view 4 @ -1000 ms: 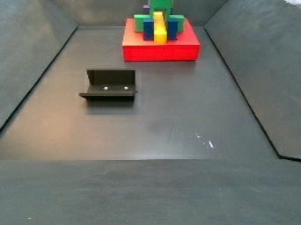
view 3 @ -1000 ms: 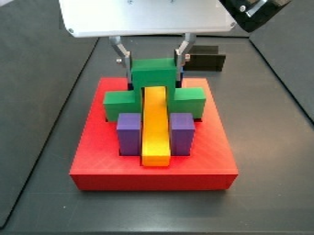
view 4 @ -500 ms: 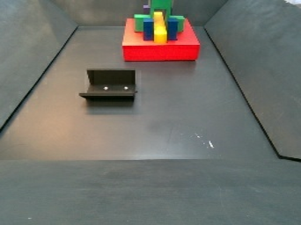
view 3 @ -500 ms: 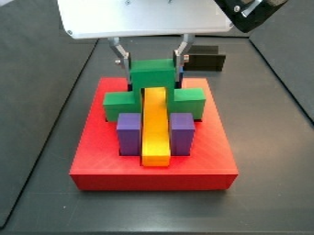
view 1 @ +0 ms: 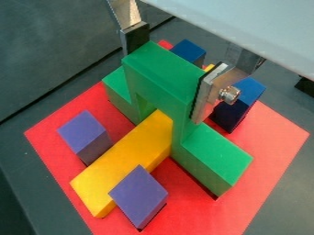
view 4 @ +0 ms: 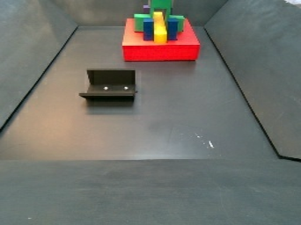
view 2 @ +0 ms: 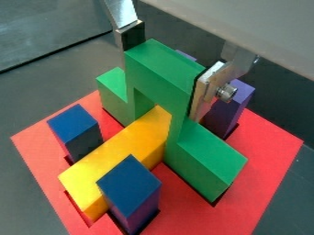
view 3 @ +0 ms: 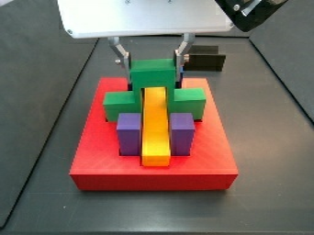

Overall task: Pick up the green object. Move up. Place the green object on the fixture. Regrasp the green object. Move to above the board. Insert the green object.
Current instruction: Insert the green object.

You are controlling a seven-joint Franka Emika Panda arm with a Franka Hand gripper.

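The green object (view 1: 160, 87) sits on the red board (view 1: 263, 151), its raised middle block straddling the long yellow bar (view 1: 123, 165) and its two ends down on either side. It shows in both wrist views (view 2: 160, 83) and both side views (view 3: 153, 73) (view 4: 157, 9). My gripper (view 1: 173, 69) is over the board with one finger on each side of the raised middle block, pads against it (view 2: 168, 64) (view 3: 153, 62). The fixture (view 4: 109, 85) stands empty on the floor, apart from the board (view 4: 159, 51).
Purple blocks (view 3: 128, 128) (view 3: 182, 128) flank the yellow bar (view 3: 154, 128) at the board's front; blue blocks (view 1: 190, 50) (view 1: 241, 96) stand behind the green object. The fixture (view 3: 208, 61) shows behind the board (view 3: 153, 174). Dark walls enclose the floor.
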